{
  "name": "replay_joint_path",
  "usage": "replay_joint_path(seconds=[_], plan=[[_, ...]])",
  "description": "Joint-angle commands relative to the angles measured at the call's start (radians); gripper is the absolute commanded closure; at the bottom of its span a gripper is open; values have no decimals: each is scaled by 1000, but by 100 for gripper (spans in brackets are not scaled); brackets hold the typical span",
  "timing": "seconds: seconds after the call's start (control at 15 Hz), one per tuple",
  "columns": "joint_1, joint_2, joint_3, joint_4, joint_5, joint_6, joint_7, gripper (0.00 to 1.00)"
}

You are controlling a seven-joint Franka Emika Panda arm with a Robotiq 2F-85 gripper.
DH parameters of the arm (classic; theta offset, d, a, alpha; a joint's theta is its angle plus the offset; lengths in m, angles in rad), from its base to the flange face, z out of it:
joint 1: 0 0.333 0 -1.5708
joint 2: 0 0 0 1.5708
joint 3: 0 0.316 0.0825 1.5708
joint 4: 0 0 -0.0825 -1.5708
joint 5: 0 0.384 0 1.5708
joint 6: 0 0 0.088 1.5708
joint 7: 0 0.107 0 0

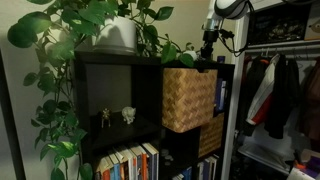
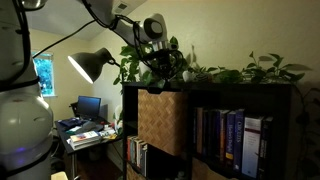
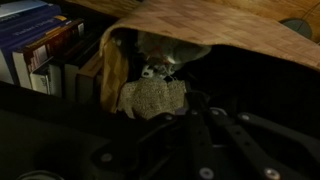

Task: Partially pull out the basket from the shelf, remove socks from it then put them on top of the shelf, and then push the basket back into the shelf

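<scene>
Wrist view: the picture is dim. The wall of a woven basket (image 3: pixel 210 25), straw-coloured with a flat plaited weave, runs across the top. Beneath it lies a pale, coarse-knit bundle that looks like socks (image 3: pixel 150 96). A softer grey lump behind the bundle is too blurred to name. Upright books (image 3: pixel 40 48) stand at the left. The end effector (image 3: pixel 190 108) shows only as dark metal links low in the frame. Its tips merge with the shadow beside the knit fabric, so it cannot be told whether it is clenched on the fabric or shut on nothing.

In an exterior view, the box-shaped basket (image 1: pixel 188 98) sticks partway out of an upper cubby of the dark, square-celled shelf (image 1: pixel 110 60). The end effector (image 1: pixel 208 45) hangs just over the basket's open top, its tips lost among the leaves of a plant (image 1: pixel 90 15).

In an exterior view, the basket (image 2: pixel 160 120) juts forward of the shelf (image 2: pixel 215 90). The end effector (image 2: pixel 162 68) is a dark silhouette against foliage above the rim, and the basket's inside is hidden.
</scene>
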Motion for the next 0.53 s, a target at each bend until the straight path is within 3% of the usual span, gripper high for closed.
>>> replay_joint_path(seconds=[0.0,0.47], plan=[[14,-92,2,-54,9,-33,25,97],[37,-246,29,-242,30,40,110,97]])
